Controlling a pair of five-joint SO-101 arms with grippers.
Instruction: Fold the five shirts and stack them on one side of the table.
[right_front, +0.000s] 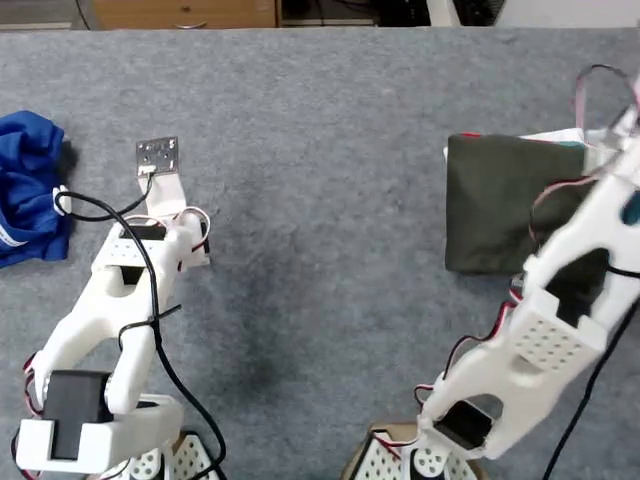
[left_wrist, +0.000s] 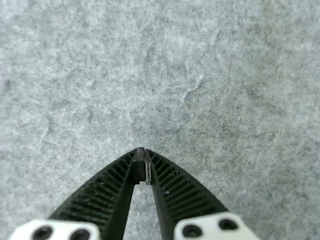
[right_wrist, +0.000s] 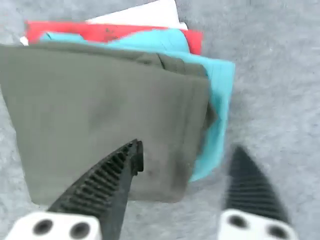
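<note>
Spread fingers of my right gripper (right_wrist: 186, 148) hang released and hold nothing: one is over the olive shirt (right_wrist: 100, 110), the other over the grey table (right_front: 320, 150) just beside it. That olive shirt, folded, tops the stack (right_front: 490, 205) at the table's right side. Under it lie a teal shirt (right_wrist: 217, 100), a red shirt (right_wrist: 75, 30) and a white shirt (right_wrist: 145, 12), their edges peeking out. At the far left edge, well apart from the stack, sits a blue shirt (right_front: 28, 185), crumpled and unfolded. Near it, my left gripper (left_wrist: 141, 152) is clenched tip to tip on nothing, above bare table.
</note>
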